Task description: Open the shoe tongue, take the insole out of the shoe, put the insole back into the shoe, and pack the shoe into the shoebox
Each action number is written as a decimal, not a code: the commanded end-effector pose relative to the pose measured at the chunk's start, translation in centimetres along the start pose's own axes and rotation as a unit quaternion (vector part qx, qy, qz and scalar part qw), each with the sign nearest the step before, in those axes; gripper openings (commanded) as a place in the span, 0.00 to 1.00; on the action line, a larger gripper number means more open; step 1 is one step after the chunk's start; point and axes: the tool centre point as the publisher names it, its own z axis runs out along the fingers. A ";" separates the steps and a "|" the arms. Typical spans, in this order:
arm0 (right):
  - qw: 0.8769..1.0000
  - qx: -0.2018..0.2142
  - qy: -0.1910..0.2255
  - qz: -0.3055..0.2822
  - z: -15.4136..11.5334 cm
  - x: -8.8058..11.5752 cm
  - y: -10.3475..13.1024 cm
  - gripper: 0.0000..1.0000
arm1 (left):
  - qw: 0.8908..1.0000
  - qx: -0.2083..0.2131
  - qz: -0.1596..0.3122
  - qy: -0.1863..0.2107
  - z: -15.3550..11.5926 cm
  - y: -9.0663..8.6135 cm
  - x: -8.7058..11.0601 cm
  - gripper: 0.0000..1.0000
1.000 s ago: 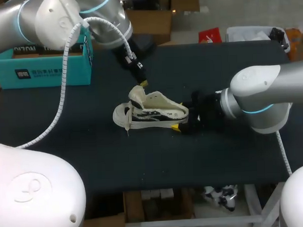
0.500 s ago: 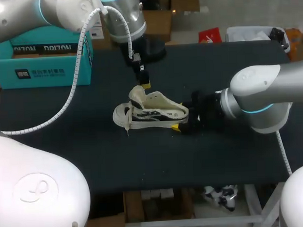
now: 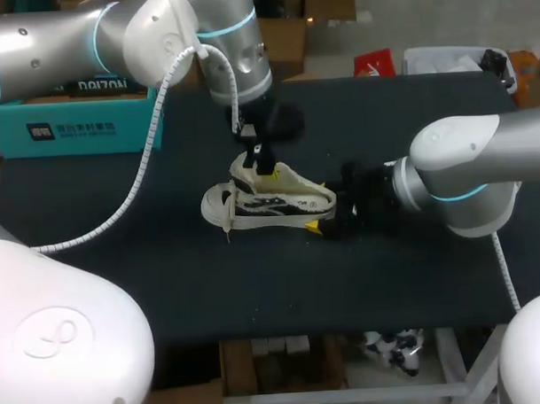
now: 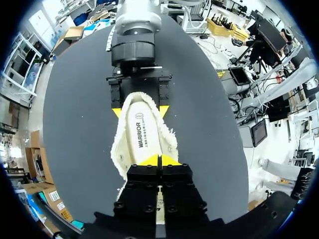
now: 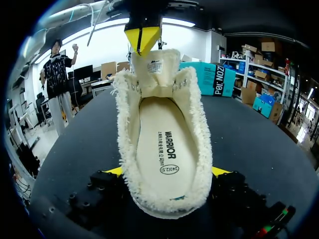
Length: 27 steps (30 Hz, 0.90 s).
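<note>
shoe (image 3: 270,205) is lying mid table (image 3: 165,259), right gripper (image 4: 140,110) is clamping its heel (image 5: 164,199) from both sides, left gripper (image 4: 159,160) is hanging closed and empty over the tongue (image 5: 158,64), needing to open before pinching it.

shoe (image 3: 272,205): frayed cream cloth | insole (image 5: 164,149): smooth | table (image 3: 166,285): matt dark

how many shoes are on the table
1: the shoe in the middle of the table, heel gripped by the right gripper. The shoebox at the far left could hide another.
</note>
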 end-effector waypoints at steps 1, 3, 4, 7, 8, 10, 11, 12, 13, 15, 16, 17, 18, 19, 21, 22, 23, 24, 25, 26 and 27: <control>1.000 -0.002 0.001 0.000 0.2 0.0 -0.5 0.00 | 1.000 0.002 0.005 0.002 2.4 -0.1 -0.3 0.00; 1.000 -0.002 0.001 0.000 0.2 0.0 -0.5 0.00 | 1.000 0.002 0.014 0.008 3.2 0.0 -0.3 0.00; 1.000 -0.002 0.001 0.000 0.2 0.0 -0.5 0.00 | 1.000 0.001 0.014 0.007 3.6 0.0 -0.4 0.00; 1.000 -0.002 0.001 0.000 0.2 0.0 -0.5 0.00 | 1.000 -0.005 0.018 0.013 4.7 0.2 -0.7 0.00; 1.000 -0.002 0.001 0.000 0.2 0.0 -0.5 0.00 | 1.000 -0.004 0.018 0.016 5.0 0.3 -0.9 0.00; 1.000 -0.002 0.001 0.000 0.2 0.0 -0.5 0.00 | 1.000 -0.006 0.015 0.023 5.5 0.7 -1.5 0.00; 1.000 -0.002 0.001 0.000 0.2 0.0 -0.5 0.00 | 0.999 -0.002 0.011 0.030 5.8 0.8 -1.8 0.00; 1.000 -0.002 0.001 0.000 0.2 0.0 -0.5 0.00 | 0.999 -0.001 0.011 0.038 6.0 1.0 -2.0 0.00; 1.000 -0.002 0.001 0.000 0.2 0.0 -0.5 0.00 | 0.999 0.000 0.010 0.044 6.3 1.2 -2.2 0.00; 1.000 -0.002 0.001 0.000 0.2 0.0 -0.5 0.00 | 0.998 -0.001 0.010 0.055 6.8 1.5 -2.2 0.00; 1.000 -0.002 0.001 0.000 0.2 0.0 -0.5 0.00 | 0.998 0.001 0.011 0.062 6.9 1.7 -2.1 0.00; 1.000 -0.002 0.001 0.000 0.2 0.0 -0.5 0.00 | 0.998 -0.002 0.010 0.062 6.9 1.8 -2.0 0.00; 1.000 -0.002 0.001 0.000 0.2 0.0 -0.5 0.00 | 0.998 -0.003 0.011 0.064 7.0 1.9 -1.9 0.00; 1.000 -0.002 0.001 0.000 0.2 0.0 -0.5 0.00 | 0.998 -0.005 0.012 0.069 7.1 2.0 -1.7 0.00; 1.000 -0.002 0.001 0.000 0.2 0.0 -0.5 0.00 | 0.997 -0.009 0.012 0.075 7.4 2.1 -1.4 0.00; 1.000 -0.002 0.001 0.000 0.2 0.0 -0.5 0.00 | 0.997 -0.009 0.012 0.077 7.6 2.1 -1.2 0.00; 1.000 -0.002 0.001 0.000 0.2 0.0 -0.5 0.00 | 0.997 -0.013 0.011 0.079 7.8 2.1 -1.1 0.00; 1.000 -0.002 0.001 0.000 0.2 0.0 -0.5 0.00 | 0.997 -0.013 0.012 0.081 8.0 2.1 -0.8 0.00; 1.000 -0.002 0.001 0.000 0.2 0.0 -0.5 0.00 | 0.996 -0.012 0.012 0.082 8.1 2.0 -0.6 0.00; 1.000 -0.002 0.001 0.000 0.2 0.0 -0.5 0.00 | 0.996 -0.012 0.012 0.083 8.2 2.0 -0.3 0.00; 1.000 -0.002 0.001 0.000 0.2 0.0 -0.5 0.00 | 0.996 -0.013 0.012 0.083 8.3 1.9 0.0 0.00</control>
